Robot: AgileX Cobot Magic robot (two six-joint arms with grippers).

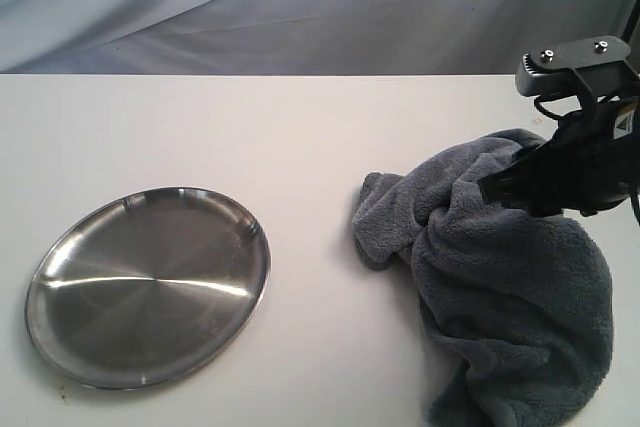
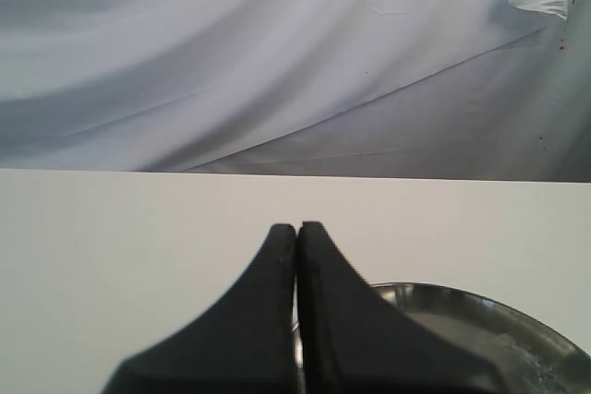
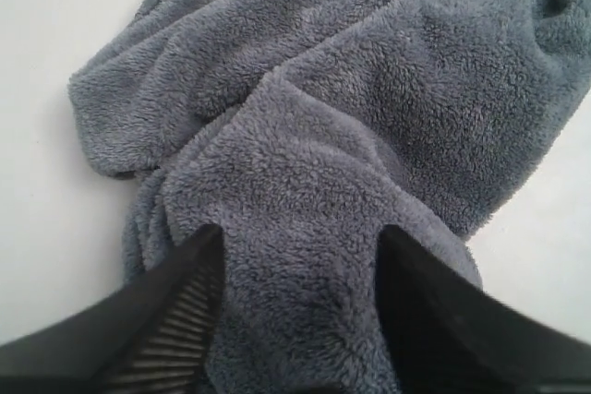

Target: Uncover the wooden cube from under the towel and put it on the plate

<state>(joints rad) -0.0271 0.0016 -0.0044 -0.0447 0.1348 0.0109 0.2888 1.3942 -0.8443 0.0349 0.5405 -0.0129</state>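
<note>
Barely begun: towel [image 1: 500, 277] lies bunched, wooden cube not visible, presumably still beneath. Right gripper [image 3: 295, 239] fingers spread above raised towel fold, not yet closed. Left gripper [image 2: 296, 230] fingers pressed together, empty, near bare plate [image 1: 150, 287]. Uncovering, pick and placing all remain.

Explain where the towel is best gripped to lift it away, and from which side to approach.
Grip the raised ridge of the towel, coming from above. The plush cloth bunches into a hump there, and the open right gripper hovers above it, so lowering and closing should pinch a thick fold.
</note>
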